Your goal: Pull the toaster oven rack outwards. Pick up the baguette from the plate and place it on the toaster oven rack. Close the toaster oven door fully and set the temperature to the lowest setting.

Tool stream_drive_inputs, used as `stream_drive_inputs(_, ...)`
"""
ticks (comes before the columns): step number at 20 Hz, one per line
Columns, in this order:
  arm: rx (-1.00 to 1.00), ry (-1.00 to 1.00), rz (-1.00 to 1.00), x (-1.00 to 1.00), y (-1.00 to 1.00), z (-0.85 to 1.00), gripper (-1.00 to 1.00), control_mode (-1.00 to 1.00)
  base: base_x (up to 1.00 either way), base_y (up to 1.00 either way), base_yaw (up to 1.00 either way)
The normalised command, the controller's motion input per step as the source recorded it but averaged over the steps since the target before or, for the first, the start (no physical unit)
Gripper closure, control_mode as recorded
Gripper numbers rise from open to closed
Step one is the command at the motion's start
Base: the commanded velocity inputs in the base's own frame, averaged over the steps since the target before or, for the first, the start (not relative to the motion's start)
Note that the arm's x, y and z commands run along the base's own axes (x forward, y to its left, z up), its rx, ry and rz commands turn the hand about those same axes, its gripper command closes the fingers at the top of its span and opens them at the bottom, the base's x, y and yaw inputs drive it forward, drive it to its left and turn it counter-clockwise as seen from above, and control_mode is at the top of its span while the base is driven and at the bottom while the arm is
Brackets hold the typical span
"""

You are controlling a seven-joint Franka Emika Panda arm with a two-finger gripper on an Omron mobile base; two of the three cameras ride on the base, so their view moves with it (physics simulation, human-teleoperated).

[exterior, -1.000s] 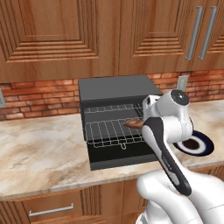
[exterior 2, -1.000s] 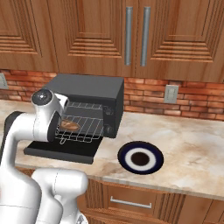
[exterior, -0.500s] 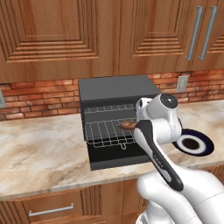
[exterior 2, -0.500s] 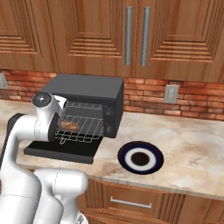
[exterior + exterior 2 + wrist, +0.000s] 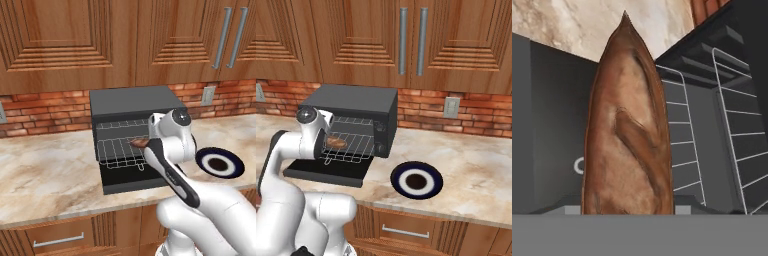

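The dark toaster oven (image 5: 131,102) (image 5: 353,99) stands on the counter with its door (image 5: 134,181) (image 5: 326,173) folded down flat in front. Its silver wire rack (image 5: 116,150) (image 5: 358,146) is drawn out over the door. My gripper (image 5: 144,145) (image 5: 327,142) hangs just above the rack's right part, shut on the brown baguette (image 5: 138,143) (image 5: 337,142) (image 5: 629,135). In the hand view the loaf rises from between my hidden fingertips, with rack wires (image 5: 732,125) beside it. The navy-rimmed plate (image 5: 202,159) (image 5: 398,177) lies bare to the oven's right.
A red brick backsplash and wooden wall cabinets (image 5: 406,35) rise behind the oven. The oven's knobs (image 5: 381,128) sit on its right front strip. A wall socket (image 5: 451,106) is on the bricks. Marble counter (image 5: 45,170) stretches left of the oven, with drawers below.
My hand has carried the baguette a little further leftward over the pulled-out rack. The oven, door and plate have stayed put.
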Motion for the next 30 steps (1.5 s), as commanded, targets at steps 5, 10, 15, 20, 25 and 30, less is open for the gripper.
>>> stream_drive_inputs(5,-0.01,0.00,0.00,0.32,0.11,-0.17,1.00,-1.00,0.00,0.00,0.00)
stream_drive_inputs(10,-0.02,0.00,0.00,0.33,0.10,-0.20,1.00,-1.00,0.00,0.00,0.00)
stream_drive_inputs(15,-0.02,0.00,0.01,0.31,0.07,-0.29,1.00,-1.00,0.00,0.00,0.00)
stream_drive_inputs(20,0.00,0.00,0.01,0.28,0.03,-0.25,1.00,-1.00,0.00,0.00,0.00)
stream_drive_inputs(25,0.00,0.00,0.01,0.23,0.01,-0.21,1.00,-1.00,0.00,0.00,0.00)
stream_drive_inputs(30,-0.01,0.00,0.01,0.23,0.03,-0.23,1.00,-1.00,0.00,0.00,0.00)
